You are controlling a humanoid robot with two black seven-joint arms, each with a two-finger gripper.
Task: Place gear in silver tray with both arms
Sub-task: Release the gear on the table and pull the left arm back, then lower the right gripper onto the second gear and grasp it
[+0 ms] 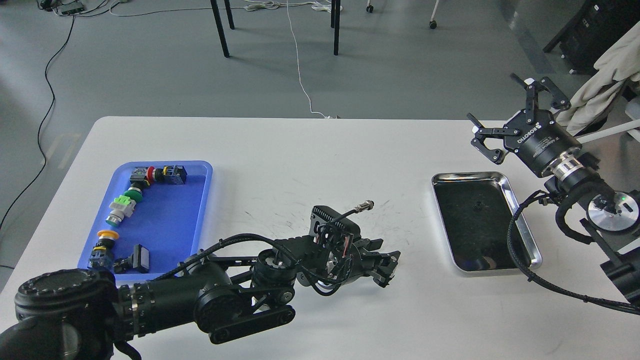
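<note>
The silver tray [467, 175] lies on the white table at the right; its dark bottom holds only a small speck. No gear shows anywhere. My left gripper [389, 264] lies low over the table's middle front, left of the tray and pointing right. It is open, but dark and seen side-on, so I cannot tell whether it holds anything. My right gripper [492, 100] is wide open and empty. It hangs in the air beyond the tray's far right corner.
A blue plastic tray [202, 200] at the left holds several push-button switches [122, 207]. A black cable [517, 250] from my right arm loops over the silver tray's right rim. Table legs and floor cables lie beyond the table's far edge.
</note>
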